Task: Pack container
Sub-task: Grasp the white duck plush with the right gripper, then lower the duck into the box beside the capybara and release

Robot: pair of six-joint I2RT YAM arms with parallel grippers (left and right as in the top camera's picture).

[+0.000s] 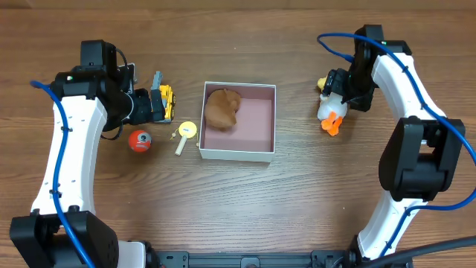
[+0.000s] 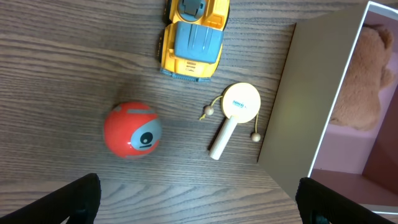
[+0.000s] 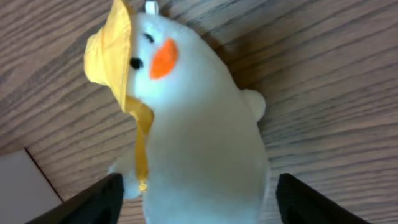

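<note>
The container (image 1: 262, 141), a shallow white-walled box with a pink bottom, sits mid-table; its wall also shows in the left wrist view (image 2: 311, 93). A brown plush toy (image 1: 222, 109) lies in its left part. A yellow toy truck (image 1: 166, 102), a red ball (image 1: 139, 140) and a small yellow rattle drum (image 1: 184, 135) lie left of the box. My left gripper (image 2: 199, 202) is open above bare wood near them. A white plush duck with a yellow hat (image 3: 193, 124) lies right of the box. My right gripper (image 3: 196, 199) is open, a finger on each side of the duck's body.
The truck (image 2: 193, 37), ball (image 2: 132, 129) and drum (image 2: 233, 115) lie close together ahead of the left fingers. The duck (image 1: 332, 112) lies about a hand's width from the box's right wall. A white corner (image 3: 22, 186) shows at the lower left of the right wrist view.
</note>
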